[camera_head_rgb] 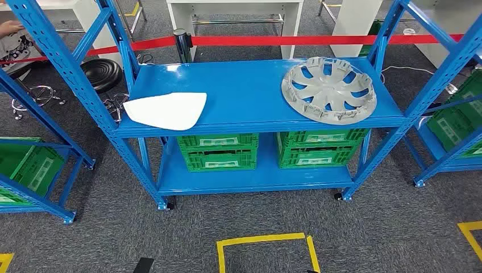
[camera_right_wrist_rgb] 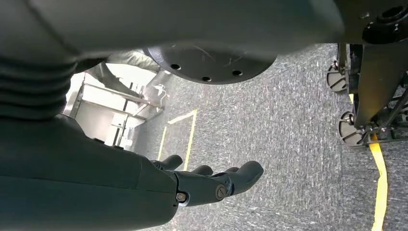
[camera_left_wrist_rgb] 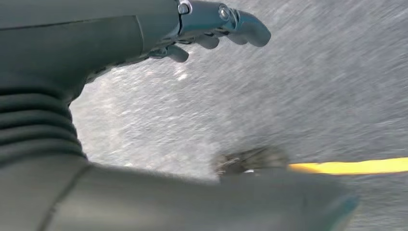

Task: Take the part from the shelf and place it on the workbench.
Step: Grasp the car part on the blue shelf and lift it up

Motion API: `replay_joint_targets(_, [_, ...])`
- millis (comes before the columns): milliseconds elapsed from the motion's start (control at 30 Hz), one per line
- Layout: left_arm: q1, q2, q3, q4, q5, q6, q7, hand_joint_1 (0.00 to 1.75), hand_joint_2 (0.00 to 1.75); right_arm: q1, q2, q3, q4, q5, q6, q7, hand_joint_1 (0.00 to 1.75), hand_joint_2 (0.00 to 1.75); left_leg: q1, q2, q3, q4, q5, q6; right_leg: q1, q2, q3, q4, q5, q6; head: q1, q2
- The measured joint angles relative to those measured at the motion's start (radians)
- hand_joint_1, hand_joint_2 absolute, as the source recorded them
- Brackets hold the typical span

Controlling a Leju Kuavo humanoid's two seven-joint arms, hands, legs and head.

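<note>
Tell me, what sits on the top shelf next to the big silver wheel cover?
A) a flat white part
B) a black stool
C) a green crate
A: the flat white part lies on the top of the blue shelf, left of the wheel cover.

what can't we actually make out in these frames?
- Crate contents, head view: hidden by the shelf top.
- Floor, left wrist view: motion-blurred; dark object by the yellow tape unidentifiable.
- White part, head view: underside and exact type unclear.
- Person, head view: cut off by the frame edge.
</note>
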Motion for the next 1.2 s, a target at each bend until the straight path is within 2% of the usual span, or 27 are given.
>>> replay_joint_targets(67, [-0.021, 0.008, 0.000, -0.001, -0.002, 0.006, -0.021, 0.00, 0.00, 0.000, 0.000, 0.000, 0.000, 0.003, 0.000, 0.000, 0.00, 0.00, 0.000, 0.000, 0.000, 0.000, 0.000, -0.001, 0.000, 0.000, 0.000, 0.000, 0.000, 0.000, 0.000, 0.000])
replay_joint_targets(300, [-0.185, 0.080, 0.011, -0.022, -0.093, -0.005, -0.164, 0.00, 0.00, 0.000, 0.000, 0.000, 0.001, 0.012, 0.004, 0.000, 0.00, 0.00, 0.000, 0.000, -0.002, 0.000, 0.004, -0.002, 0.001, 0.000, -0.003, 0.000, 0.004, -0.002, 0.000, 0.000])
replay_joint_targets(467, [-0.320, 0.121, 0.010, -0.051, -0.230, -0.030, -0.176, 0.00, 0.00, -0.002, 0.000, -0.003, 0.001, 0.008, 0.000, 0.000, 0.00, 0.00, 0.000, 0.000, -0.004, 0.000, 0.006, -0.002, 0.001, 0.000, -0.005, 0.000, 0.006, -0.002, 0.000, 0.000])
replay_joint_targets(700, [-0.451, 0.129, 0.009, -0.094, -0.414, -0.015, -0.170, 0.00, 0.00, -0.002, 0.000, -0.028, 0.002, -0.012, -0.005, 0.000, 0.00, 0.00, 0.000, 0.000, -0.005, 0.001, 0.007, -0.002, 0.000, 0.001, -0.006, 0.000, 0.008, -0.002, 0.000, 0.000])
replay_joint_targets(900, [-0.510, 0.128, 0.014, -0.145, -0.558, 0.028, -0.183, 0.00, 0.00, -0.002, 0.000, -0.047, 0.004, -0.018, -0.013, 0.000, 0.00, 0.00, 0.000, 0.001, -0.005, 0.001, 0.007, -0.002, 0.000, 0.001, -0.006, 0.000, 0.008, -0.002, 0.000, 0.000])
replay_joint_targets(1200, [-0.517, 0.115, 0.069, -0.218, -0.750, 0.092, -0.186, 0.00, 0.00, -0.002, 0.000, -0.064, 0.006, -0.021, -0.018, 0.000, 0.00, 0.00, 0.000, 0.002, -0.006, 0.001, 0.007, -0.002, 0.000, 0.002, -0.007, 0.000, 0.008, -0.002, 0.000, 0.000])
